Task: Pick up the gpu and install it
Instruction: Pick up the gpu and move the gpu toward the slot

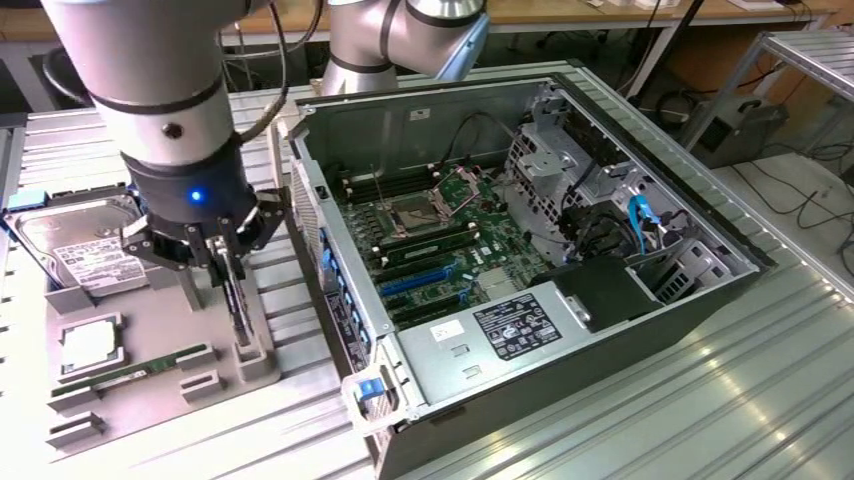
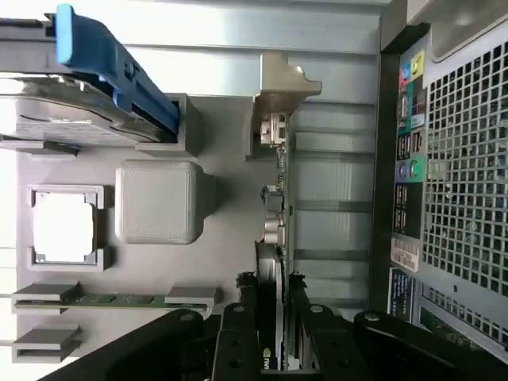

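Carefully: your fingers (image 2: 238, 349) straddle the gpu (image 2: 276, 230) standing on edge at the exterior view's lower left, clamped or not I cannot tell, and a skewed hold could jam it in its grey holder (image 2: 282, 79) beside the computer case (image 2: 468, 198).

The gpu (image 1: 238, 305) stands seemingly upright in the tray (image 1: 154, 325), on the exterior view's left of the case (image 1: 400, 130).

Bright, even light throughout. Blown-out white on the processor (image 2: 63, 226) and along the table (image 2: 238, 32) slats in the wrist view. Soft shadow beside the gpu (image 1: 238, 305); deeper dark inside the computer case (image 1: 400, 130).
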`<state>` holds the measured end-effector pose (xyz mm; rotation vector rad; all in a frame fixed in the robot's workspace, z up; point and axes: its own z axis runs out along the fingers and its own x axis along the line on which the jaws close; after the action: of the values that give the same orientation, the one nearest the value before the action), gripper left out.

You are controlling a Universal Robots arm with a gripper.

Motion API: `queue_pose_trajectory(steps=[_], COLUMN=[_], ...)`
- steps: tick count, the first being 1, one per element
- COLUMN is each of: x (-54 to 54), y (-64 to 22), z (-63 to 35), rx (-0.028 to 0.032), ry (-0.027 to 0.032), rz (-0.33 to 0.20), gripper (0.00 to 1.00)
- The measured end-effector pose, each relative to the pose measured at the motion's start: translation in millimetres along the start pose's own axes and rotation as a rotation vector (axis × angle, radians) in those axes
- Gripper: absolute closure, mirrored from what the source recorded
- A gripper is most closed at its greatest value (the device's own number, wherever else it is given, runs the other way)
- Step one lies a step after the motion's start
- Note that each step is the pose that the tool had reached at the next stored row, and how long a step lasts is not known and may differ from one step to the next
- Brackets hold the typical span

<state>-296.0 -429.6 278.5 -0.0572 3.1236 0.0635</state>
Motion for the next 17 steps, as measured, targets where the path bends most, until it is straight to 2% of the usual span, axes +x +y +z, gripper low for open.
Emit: queue_pose_trajectory(steps=[1, 2, 10, 12, 17], x=[-0.3, -0.4, -1.0, -1.3, -1.8], y=[0.6, 0.9, 1.8, 1.5, 0.4], z=[-13.9, -23.7, -60.9, -74.0, -97.2], rx=[-0.0001, 0.0000, 0.0000, 0.0001, -0.0001], ry=[-0.0005, -0.0006, -0.0009, -0.0007, -0.0009], rz=[0.001, 0.001, 0.002, 0.002, 0.002], gripper=[0.74, 0.74, 0.74, 0.74, 0.74])
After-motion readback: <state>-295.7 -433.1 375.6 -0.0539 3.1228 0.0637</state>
